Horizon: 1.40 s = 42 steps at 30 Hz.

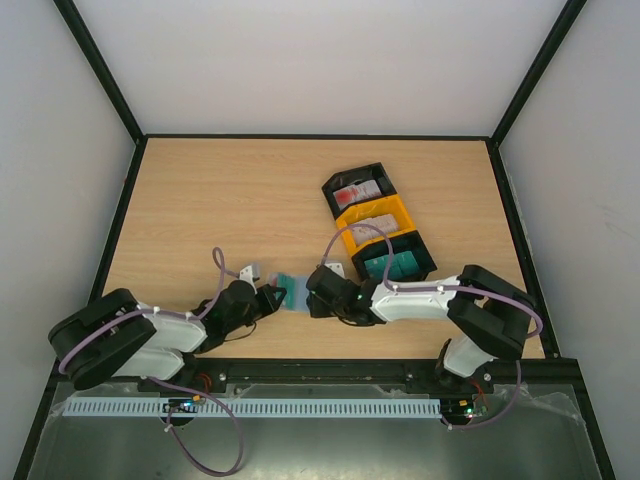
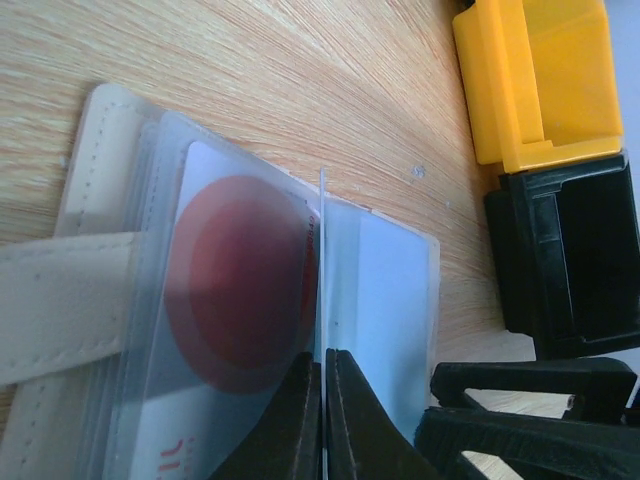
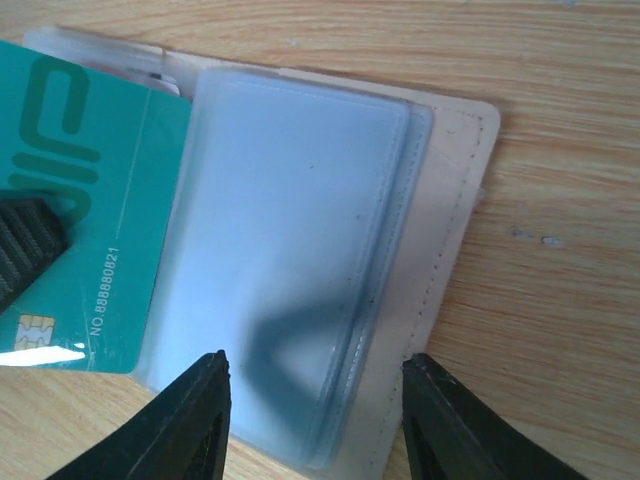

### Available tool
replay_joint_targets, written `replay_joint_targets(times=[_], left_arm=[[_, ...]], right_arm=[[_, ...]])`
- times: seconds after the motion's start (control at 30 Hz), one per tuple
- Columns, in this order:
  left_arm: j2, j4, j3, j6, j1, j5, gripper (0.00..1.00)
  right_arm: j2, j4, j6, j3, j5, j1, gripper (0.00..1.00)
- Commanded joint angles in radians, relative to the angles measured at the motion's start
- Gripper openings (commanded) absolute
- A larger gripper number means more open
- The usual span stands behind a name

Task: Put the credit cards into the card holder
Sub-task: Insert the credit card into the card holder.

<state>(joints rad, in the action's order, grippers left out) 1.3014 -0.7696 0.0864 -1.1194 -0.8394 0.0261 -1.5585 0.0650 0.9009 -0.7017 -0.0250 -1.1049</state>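
Along counter's near edge, midway: left jaws pinch teal card (image 3: 110, 180); right jaws half-open astride card holder (image 3: 455, 200). You pin holder, slide card in corner-first.

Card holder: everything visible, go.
The card holder lies open on the wooden table: beige stitched cover with a strap, clear plastic sleeves. One sleeve holds a white card with a red circle; a teal card is held above it. The left gripper pinches the teal card upright; the right gripper hovers open above.
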Motion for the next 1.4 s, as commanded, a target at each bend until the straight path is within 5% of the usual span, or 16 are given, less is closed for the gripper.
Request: replay_joint_targets(times=[0.0, 0.5, 1.37], left_arm=[[0.039, -0.119, -0.030, -0.020, -0.011, 0.023, 0.03], [0.207, -0.341, -0.045, 0.011, -0.030, 0.009, 0.02], [0.351, -0.438, 0.007, 0.037, 0.054, -0.150, 0.04]], right_arm=[[-0.043, 0.056, -0.022, -0.037, 0.004, -0.010, 0.44], [-0.099, 0.166, -0.016, -0.073, 0.091, -0.012, 0.22], [-0.115, 0.159, -0.019, -0.075, 0.080, -0.012, 0.18]])
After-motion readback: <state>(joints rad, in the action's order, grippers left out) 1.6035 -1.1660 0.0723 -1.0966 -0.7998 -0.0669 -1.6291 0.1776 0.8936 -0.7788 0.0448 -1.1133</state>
